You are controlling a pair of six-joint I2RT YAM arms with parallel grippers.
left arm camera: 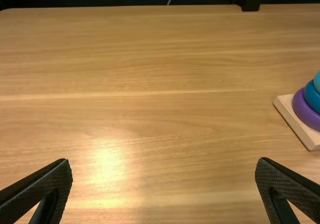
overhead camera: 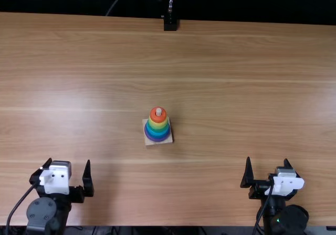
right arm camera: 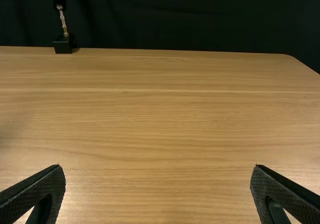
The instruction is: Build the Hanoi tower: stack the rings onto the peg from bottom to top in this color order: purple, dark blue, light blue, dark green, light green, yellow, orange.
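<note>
Orange ring (overhead camera: 153, 118) is capping the peg (overhead camera: 158, 111), likely why my left tool (overhead camera: 69, 160) and right tool (overhead camera: 267, 159) are idling wide.

Soft glare whitens patches of the table (overhead camera: 226, 88).

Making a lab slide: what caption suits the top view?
Orange-topped rainbow ring tower on a square wooden base, beyond the black left gripper and right gripper, both open.
</note>
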